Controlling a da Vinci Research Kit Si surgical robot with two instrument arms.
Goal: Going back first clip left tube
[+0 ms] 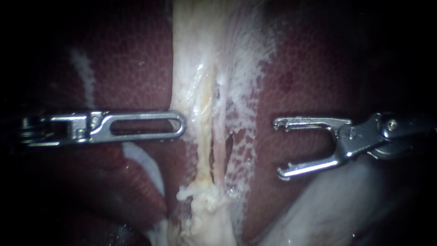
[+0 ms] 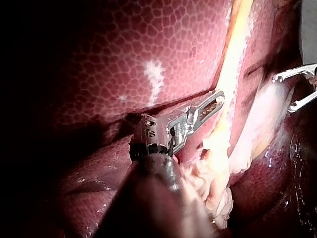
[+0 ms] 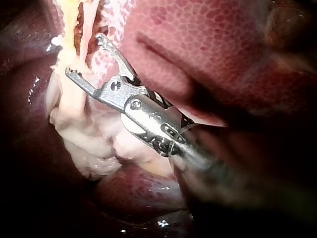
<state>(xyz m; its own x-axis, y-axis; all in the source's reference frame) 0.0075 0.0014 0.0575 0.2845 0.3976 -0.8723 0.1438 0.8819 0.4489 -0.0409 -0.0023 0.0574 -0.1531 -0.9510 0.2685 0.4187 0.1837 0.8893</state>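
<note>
The left instrument [image 1: 181,125] and right instrument [image 1: 279,148] are showing smooth, polished metal that is glinting brightly. The liver [image 1: 127,59] is glistening wet and finely pebbled. The pale tissue [image 1: 200,54] toward twelve o'clock is looking fibrous, moist and ragged.

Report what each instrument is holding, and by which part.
Only pale tissue is held. The left instrument has its jaw tips closed on the left edge of the pale tissue, beside the pale tubes. The right instrument has its jaws open with a bare gap, clear of them.
</note>
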